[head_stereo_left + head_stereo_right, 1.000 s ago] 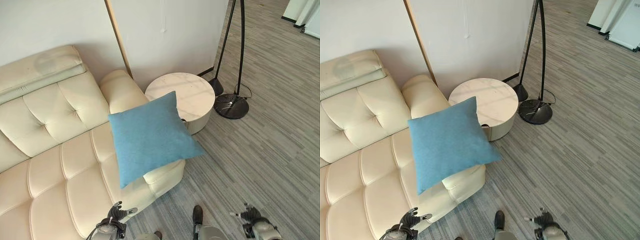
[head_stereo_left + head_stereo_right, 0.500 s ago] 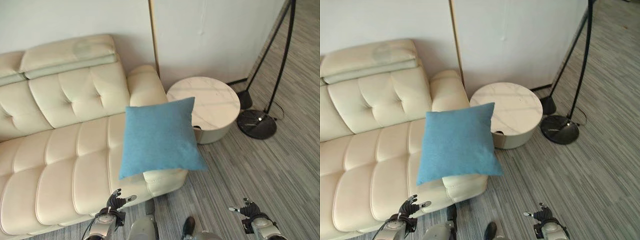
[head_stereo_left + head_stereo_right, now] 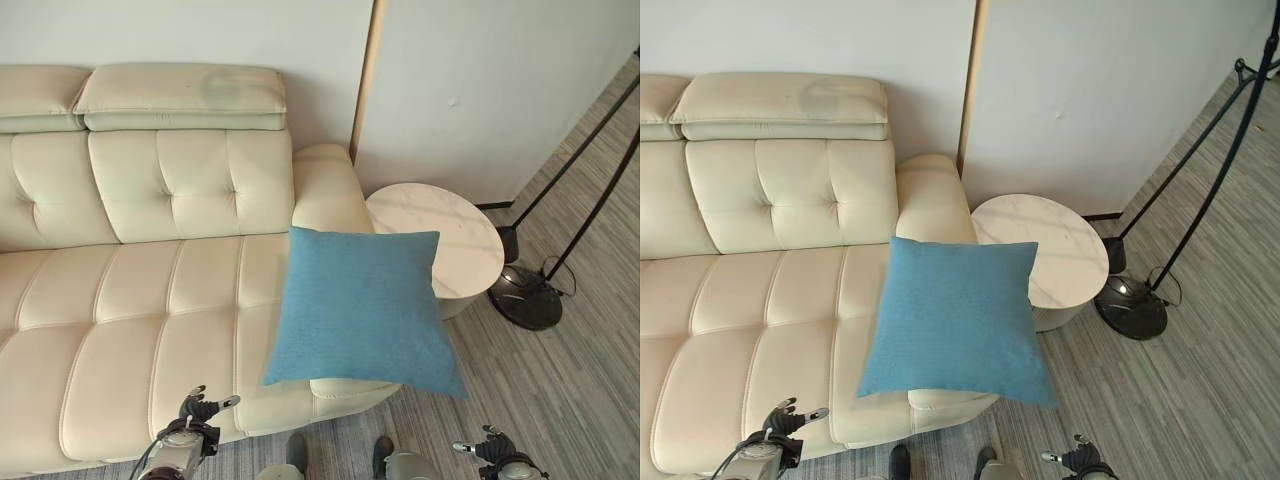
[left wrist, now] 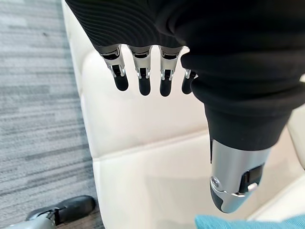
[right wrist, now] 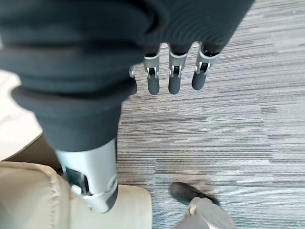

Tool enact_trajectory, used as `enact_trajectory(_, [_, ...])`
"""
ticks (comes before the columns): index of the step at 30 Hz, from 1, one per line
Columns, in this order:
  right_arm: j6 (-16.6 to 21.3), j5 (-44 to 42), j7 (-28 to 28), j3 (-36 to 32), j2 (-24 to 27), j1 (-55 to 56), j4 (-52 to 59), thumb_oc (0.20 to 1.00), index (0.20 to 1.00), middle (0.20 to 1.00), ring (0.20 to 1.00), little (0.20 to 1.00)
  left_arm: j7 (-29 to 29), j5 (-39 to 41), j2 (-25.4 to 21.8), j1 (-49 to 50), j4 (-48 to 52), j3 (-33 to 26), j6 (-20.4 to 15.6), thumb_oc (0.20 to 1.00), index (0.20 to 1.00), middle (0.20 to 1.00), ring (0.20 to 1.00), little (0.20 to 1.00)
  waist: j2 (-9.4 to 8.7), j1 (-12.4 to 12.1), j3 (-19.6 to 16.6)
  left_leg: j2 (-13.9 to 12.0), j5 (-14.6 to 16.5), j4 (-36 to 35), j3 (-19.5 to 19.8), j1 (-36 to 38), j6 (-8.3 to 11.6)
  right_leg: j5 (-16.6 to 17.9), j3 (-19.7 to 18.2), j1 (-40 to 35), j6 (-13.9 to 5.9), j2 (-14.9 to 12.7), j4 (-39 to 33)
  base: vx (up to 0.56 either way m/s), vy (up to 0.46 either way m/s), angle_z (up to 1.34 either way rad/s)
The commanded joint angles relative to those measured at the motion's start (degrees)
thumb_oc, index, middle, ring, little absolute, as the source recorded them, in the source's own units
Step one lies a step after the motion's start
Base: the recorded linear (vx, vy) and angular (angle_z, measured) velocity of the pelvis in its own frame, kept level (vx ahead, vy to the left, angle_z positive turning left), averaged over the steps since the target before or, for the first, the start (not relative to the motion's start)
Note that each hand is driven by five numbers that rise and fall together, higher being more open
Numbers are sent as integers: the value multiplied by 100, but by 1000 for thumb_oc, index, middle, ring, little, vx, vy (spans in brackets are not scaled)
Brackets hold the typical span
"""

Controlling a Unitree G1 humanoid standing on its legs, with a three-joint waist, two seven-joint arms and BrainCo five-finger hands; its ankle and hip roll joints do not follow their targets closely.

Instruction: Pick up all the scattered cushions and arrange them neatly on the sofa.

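A square blue cushion (image 3: 361, 305) lies flat on the right end of the cream tufted sofa (image 3: 130, 300), with its lower right corner hanging past the seat's front edge over the floor. My left hand (image 3: 196, 413) hangs low over the front of the sofa's seat, fingers straight and holding nothing; in the left wrist view its fingers (image 4: 142, 76) point down over the cream seat, and a corner of the blue cushion (image 4: 248, 222) shows. My right hand (image 3: 490, 449) hangs low over the floor, open and apart from the cushion; its fingers (image 5: 172, 76) are straight above grey carpet.
A round white marble side table (image 3: 445, 240) stands against the sofa's right armrest (image 3: 325, 190). A black floor lamp base (image 3: 527, 297) with slanted poles sits on the striped grey floor (image 3: 560, 390) to its right. A wall runs behind the sofa.
The camera has swung left, so more of the sofa shows. The cushion has not moved on the sofa, and both hands stay low and open.
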State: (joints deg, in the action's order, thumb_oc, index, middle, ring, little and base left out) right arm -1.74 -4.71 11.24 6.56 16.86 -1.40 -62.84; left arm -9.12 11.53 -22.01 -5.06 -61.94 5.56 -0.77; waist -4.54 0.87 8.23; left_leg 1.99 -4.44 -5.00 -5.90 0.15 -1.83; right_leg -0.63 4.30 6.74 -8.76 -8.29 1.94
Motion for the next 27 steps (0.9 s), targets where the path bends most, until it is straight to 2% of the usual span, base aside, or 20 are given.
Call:
enact_trajectory(1, [55, -306, 264, -136, 395, -196, -74, 1000, 1000, 1000, 1000, 1000, -99, 280, -21, -161, -87, -262, -195, 1000, 1000, 1000, 1000, 1000, 59, 56, -126, -361, 228, 0, -161, -58, 435, 219, 7, -467, 23, 238, -471, 106, -36, 10])
enact_trajectory(6, [62, -689, 443, -701, 596, -67, -300, 1000, 1000, 1000, 1000, 1000, -34, 406, -171, -84, -481, -583, -125, 1000, 1000, 1000, 1000, 1000, 108, 130, -321, -438, 324, 0, -147, 106, 488, 212, 120, -788, 49, 272, -694, 150, -41, -4])
enact_trajectory(7, [-4, -876, 458, -1000, 798, -5, -465, 1000, 1000, 1000, 1000, 1000, 38, 436, -368, -121, -834, -766, -25, 1000, 1000, 1000, 1000, 1000, 134, 184, -383, -469, 362, 0, -134, 164, 525, 168, 156, -857, 51, 284, -694, 89, -9, 1])
enact_trajectory(8, [-4, -877, 456, -1001, 799, -7, -466, 1000, 1000, 1000, 1000, 1000, 40, 436, -368, -126, -839, -764, -27, 1000, 1000, 1000, 1000, 1000, 135, 184, -379, -470, 364, 0, -133, 167, 526, 167, 158, -861, 51, 285, -694, 116, -15, 9])
enact_trajectory(11, [-28, -1013, 463, -1189, 1399, -236, -386, 1000, 1000, 1000, 1000, 1000, 123, 467, -763, -379, -1007, -860, 40, 1000, 1000, 1000, 1000, 1000, 155, 235, -342, -508, 374, 0, -145, 153, 561, 168, 193, -833, 40, 290, -694, 26, -6, 5])
enact_trajectory(13, [-15, -945, 528, -1227, 2090, -588, 195, 1000, 1000, 1000, 1000, 1000, 81, 800, -1077, -758, -1019, -995, 51, 1000, 1000, 1000, 1000, 1000, 164, 273, -271, -530, 370, 0, -173, 83, 593, 180, 190, -746, 9, 296, -694, -32, 3, -1])
enact_trajectory(16, [12, -866, 626, -1047, 2360, -964, 1084, 1000, 1000, 1000, 1000, 1000, 34, 1332, -1149, -1100, -797, -995, -35, 1000, 1000, 1000, 1000, 1000, 189, 302, -169, -556, 346, 0, -200, -21, 618, 199, 182, -621, 1, 311, -694, -66, 15, -7])
enact_trajectory(21, [-9, -978, 696, -601, 2254, -1469, 1924, 1000, 1000, 1000, 1000, 1000, -39, 1881, -1067, -1453, -382, -767, -132, 1000, 1000, 1000, 1000, 1000, 200, 283, -87, -574, 345, 0, -223, -33, 630, 191, 166, -590, 12, 326, -694, -5, 21, -11])
enact_trajectory(24, [-11, -1284, 818, -135, 1732, -1994, 2708, 1000, 1000, 1000, 1000, 1000, -155, 2323, -822, -1899, 8, -424, -163, 1000, 1000, 1000, 1000, 1000, 181, 268, 76, -565, 327, 0, -226, -103, 624, 229, 153, -511, 20, 315, -694, -56, 19, -7])
enact_trajectory(27, [-67, -1305, 892, 100, 1511, -2284, 3034, 1000, 1000, 1000, 1000, 1000, -198, 2422, -741, -2218, 46, -244, -154, 1000, 1000, 1000, 1000, 1000, 161, 274, 212, -555, 292, 0, -215, -197, 615, 276, 134, -405, 26, 303, -694, -105, 13, -1])
